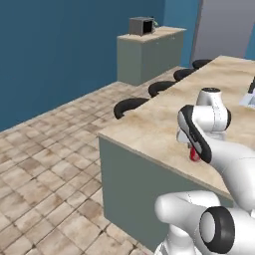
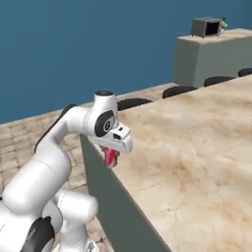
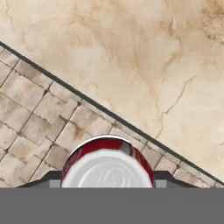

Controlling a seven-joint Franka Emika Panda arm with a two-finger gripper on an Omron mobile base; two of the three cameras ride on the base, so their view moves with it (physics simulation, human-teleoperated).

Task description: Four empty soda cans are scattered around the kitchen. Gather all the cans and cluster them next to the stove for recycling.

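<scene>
My gripper (image 3: 107, 178) is shut on a red soda can (image 3: 107, 165), whose silvery top fills the bottom centre of the hand view with a dark finger at each side. From the base views the same can (image 2: 111, 156) hangs under the hand, just above the near corner of the beige marble counter (image 2: 197, 147). Part of the can (image 1: 195, 155) peeks out behind my forearm. The stove is out of view.
The counter (image 1: 149, 124) edge runs diagonally under the hand, with tan tiled floor (image 3: 35, 113) beyond it. Black stools (image 1: 130, 105) line the counter's far side. A grey-green cabinet (image 1: 149, 57) carrying a dark box appliance (image 1: 142, 26) stands against the blue wall.
</scene>
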